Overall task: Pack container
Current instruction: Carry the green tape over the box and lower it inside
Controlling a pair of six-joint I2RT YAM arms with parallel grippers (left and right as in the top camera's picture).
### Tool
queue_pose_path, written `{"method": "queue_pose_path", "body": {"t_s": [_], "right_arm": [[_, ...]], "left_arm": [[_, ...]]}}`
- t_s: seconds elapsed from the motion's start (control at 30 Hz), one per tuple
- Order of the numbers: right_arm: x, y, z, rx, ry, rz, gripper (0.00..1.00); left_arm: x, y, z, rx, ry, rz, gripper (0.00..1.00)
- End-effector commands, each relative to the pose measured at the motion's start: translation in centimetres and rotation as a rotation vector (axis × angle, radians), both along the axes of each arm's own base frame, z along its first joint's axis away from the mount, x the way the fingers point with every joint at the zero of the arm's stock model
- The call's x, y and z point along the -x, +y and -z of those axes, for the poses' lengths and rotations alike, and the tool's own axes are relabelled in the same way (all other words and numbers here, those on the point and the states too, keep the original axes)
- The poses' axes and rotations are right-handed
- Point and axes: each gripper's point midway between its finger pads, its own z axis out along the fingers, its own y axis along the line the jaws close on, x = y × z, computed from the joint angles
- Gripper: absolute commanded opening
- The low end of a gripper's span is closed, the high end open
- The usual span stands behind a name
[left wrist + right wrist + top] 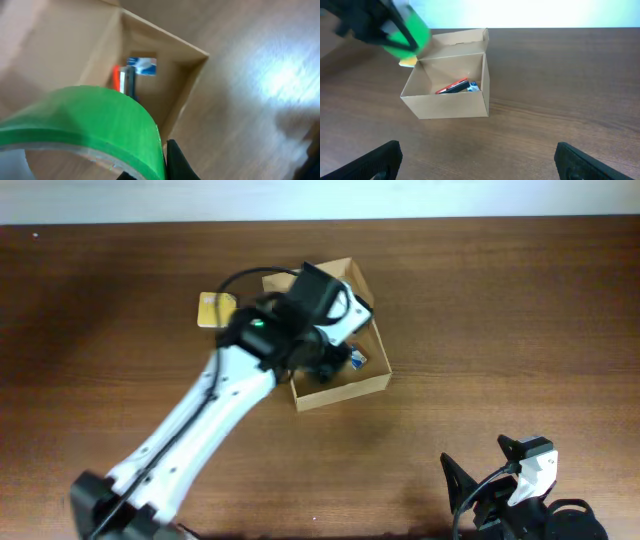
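Standing open just beneath the left gripper (400, 35), the container (447, 105) has its flap folded back. The fingers pinch one green tape roll (95, 120) above a corner of the rim.

Risk: released here, the roll may strike the rim and fall outside.

Below the fingers lie one red item (449, 87), one dark item (461, 88) and one blue-and-white box (142, 65). Outside the container, to its left, is one yellow object (215, 310). The right gripper (476, 150) is spread, well apart.
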Motion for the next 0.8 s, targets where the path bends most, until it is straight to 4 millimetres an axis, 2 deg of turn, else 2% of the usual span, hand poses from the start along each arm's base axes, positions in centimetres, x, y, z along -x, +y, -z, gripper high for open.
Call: {"method": "queue_pose_path", "body": {"t_s": [0.0, 0.3, 0.77], "right_arm": [[-0.1, -0.3, -0.2, -0.002, -0.011, 0.014, 0.99], [-0.1, -0.3, -0.2, -0.002, -0.011, 0.014, 0.99], [-0.1, -0.3, -0.2, -0.002, -0.011, 0.014, 0.99]], "left_arm": [[-0.2, -1.0, 2.2, -0.032, 0.027, 0.055, 0.02], [-0.7, -1.3, 6.5, -0.098, 0.108, 0.076, 0.02], [-1.0, -0.9, 10.5, -0.177, 0.171, 0.069, 0.01]]}}
